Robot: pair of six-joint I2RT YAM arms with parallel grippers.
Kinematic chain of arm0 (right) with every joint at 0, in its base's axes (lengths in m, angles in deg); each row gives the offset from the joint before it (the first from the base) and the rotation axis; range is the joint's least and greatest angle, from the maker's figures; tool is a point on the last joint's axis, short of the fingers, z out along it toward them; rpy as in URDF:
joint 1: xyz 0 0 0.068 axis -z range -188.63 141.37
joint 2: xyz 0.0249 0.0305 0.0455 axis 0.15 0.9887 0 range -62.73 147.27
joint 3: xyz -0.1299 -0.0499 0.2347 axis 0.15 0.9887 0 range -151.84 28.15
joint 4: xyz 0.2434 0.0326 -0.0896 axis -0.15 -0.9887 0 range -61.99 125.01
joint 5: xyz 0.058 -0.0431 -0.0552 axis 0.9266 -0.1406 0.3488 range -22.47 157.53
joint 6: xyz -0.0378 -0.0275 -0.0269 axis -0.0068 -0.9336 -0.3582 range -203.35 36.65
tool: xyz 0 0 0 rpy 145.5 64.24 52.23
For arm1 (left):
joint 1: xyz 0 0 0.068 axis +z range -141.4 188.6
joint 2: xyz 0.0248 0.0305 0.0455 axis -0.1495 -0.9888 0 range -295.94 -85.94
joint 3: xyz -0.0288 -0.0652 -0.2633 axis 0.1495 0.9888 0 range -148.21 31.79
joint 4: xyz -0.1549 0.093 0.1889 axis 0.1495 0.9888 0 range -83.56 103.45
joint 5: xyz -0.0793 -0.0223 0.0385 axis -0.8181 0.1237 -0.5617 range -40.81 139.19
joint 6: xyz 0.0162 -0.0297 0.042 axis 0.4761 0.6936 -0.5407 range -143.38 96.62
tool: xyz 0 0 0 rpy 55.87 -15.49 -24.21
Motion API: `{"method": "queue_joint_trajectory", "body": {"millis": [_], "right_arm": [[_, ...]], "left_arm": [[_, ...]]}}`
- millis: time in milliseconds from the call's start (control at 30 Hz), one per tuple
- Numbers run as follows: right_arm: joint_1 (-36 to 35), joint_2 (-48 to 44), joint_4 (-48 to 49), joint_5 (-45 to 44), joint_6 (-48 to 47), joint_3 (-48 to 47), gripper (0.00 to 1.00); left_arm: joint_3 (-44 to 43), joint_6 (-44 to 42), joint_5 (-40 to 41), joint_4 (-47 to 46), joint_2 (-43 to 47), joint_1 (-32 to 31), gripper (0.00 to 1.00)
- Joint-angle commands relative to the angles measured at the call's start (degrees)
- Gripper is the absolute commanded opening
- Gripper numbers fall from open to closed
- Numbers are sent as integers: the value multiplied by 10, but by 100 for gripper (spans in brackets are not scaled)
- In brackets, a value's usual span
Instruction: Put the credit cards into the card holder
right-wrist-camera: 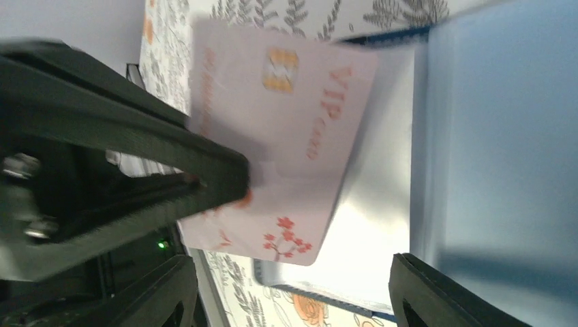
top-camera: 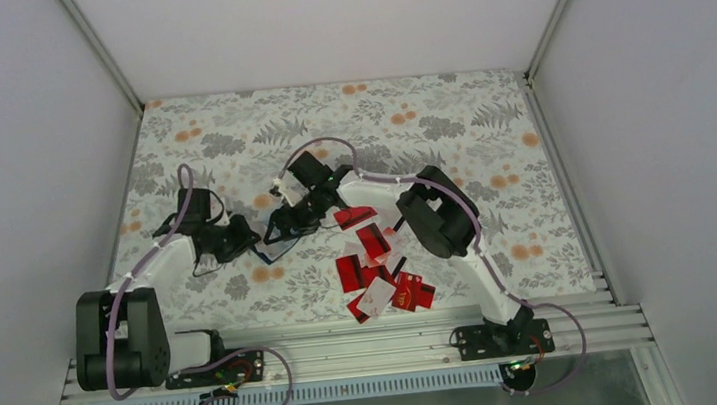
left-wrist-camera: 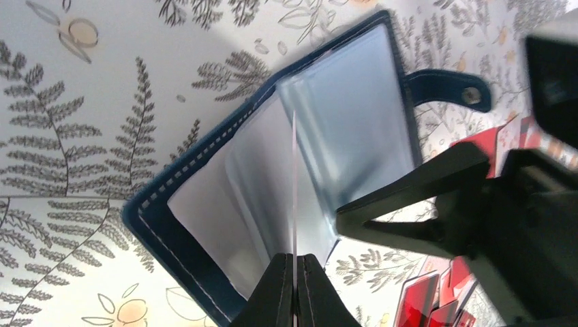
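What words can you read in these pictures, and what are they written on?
"VIP": red letters on the white card, seen from the right wrist.
"Card": smaller and blurry, right after "VIP" on the same card; that is my best reading.
Red cards on the table: any print is too small to read.
Card holder: no writing shows.

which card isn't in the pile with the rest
The white VIP card, pinched by the left gripper at the open card holder; the other cards lie heaped, mostly red.
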Motion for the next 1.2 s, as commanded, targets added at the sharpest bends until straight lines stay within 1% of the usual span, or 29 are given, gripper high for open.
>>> {"method": "queue_joint_trajectory", "body": {"millis": [0, 133, 300, 500, 667, 767, 933, 1167], "right_arm": [[18, -31, -16, 20, 19, -43, 72], [35, -27, -15, 62, 31, -65, 72], [60, 0, -34, 39, 24, -97, 71], [84, 37, -38, 20, 15, -100, 67], [84, 41, -20, 11, 9, -62, 67], [83, 37, -7, 14, 10, -36, 67], [83, 28, 2, 13, 6, -4, 66], [83, 17, 14, 15, 3, 37, 66]], "left_arm": [[20, 1, -3, -15, 1, 0, 2], [19, -6, -5, -30, -23, 0, 2], [19, -6, -21, -49, -34, 0, 2], [31, -7, -66, -78, -41, 1, 2], [38, -20, -102, -88, -50, 0, 2], [40, -23, -105, -88, -57, 0, 2], [49, -6, -130, -112, -73, 1, 2], [45, -4, -134, -131, -86, 2, 2]]}}
